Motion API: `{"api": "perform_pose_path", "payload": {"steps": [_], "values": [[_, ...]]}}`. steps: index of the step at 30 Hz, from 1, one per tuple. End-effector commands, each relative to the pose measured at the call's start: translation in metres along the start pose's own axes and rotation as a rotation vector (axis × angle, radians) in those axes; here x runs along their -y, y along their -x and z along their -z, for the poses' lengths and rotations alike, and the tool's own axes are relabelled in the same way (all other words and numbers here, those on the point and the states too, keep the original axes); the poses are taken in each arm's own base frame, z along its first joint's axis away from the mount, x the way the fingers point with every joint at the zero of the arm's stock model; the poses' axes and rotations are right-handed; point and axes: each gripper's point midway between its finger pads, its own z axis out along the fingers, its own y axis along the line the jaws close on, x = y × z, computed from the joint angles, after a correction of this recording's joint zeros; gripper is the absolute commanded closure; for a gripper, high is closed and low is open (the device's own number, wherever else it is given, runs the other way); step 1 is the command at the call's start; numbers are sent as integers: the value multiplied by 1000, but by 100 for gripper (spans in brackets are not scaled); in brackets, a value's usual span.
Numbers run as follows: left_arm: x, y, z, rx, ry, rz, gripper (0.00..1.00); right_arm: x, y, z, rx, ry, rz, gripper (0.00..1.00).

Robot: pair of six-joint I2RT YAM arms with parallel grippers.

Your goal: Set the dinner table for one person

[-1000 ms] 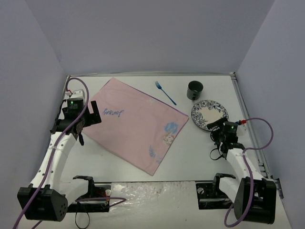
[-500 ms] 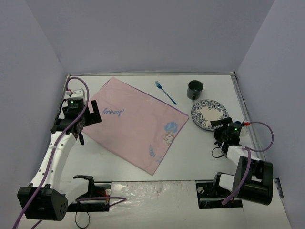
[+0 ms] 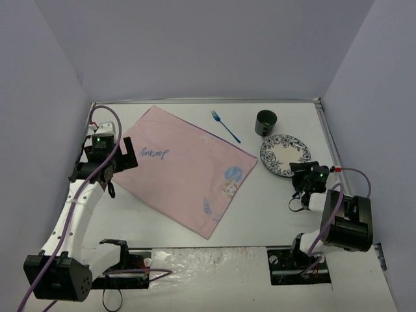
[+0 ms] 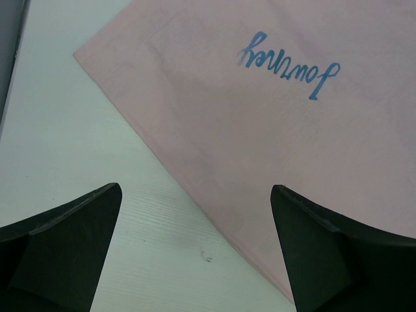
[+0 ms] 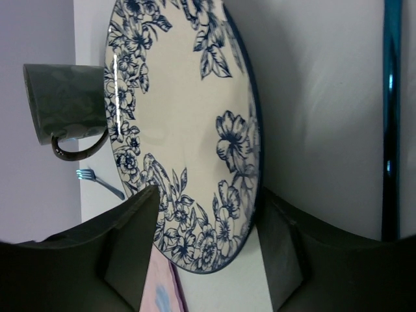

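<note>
Jaws of the left gripper point(image 4: 195, 195) are standing wide apart with nothing between them, hovering over the near-left edge of the pink cloth point(image 3: 185, 169). The cloth is lying flat and askew on the dinner table point(image 3: 260, 208), the white tabletop that is filling the whole floor of the scene, under every item and both arms. Further right, a blue fork point(image 3: 225, 126) is lying just beyond the cloth's far edge. A dark mug point(image 3: 266, 122) is sitting upright just behind the patterned plate point(image 3: 285, 155), near the table's right side. The right gripper point(image 5: 207, 198) is sitting at the plate's near rim, one finger over the rim and one outside it, so the edge is running between them. They are not pinching it yet. Judging by this, the plate is the step in hand: taking it by the rim to bring it onto the cloth. The next move is calling for a firm pinch on that thin, slick edge. After that comes a level lift, clear of the mug, leftward to the cloth's middle, with fork and mug waiting.
</note>
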Motion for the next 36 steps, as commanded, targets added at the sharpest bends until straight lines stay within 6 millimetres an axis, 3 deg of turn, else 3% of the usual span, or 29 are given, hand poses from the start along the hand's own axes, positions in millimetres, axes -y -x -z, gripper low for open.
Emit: {"api": "perform_pose_path", "payload": {"steps": [1, 9, 15, 21, 26, 36], "values": [[3, 23, 8, 82, -10, 7, 3, 31, -9, -3, -22, -96, -33, 47], [1, 22, 8, 84, 0, 5, 3, 37, -7, -2, -18, -105, -59, 81], [1, 22, 7, 82, 0, 6, 3, 31, -1, 4, -15, -93, -49, 100], [1, 22, 5, 81, 0, 9, 3, 14, 9, 18, 2, -50, -53, 100], [1, 21, 4, 75, 3, 8, 3, -20, 17, 38, 8, 33, -24, 100], [3, 20, 1, 69, 0, 14, 3, -75, 5, 57, -115, 200, 57, 100]]}}
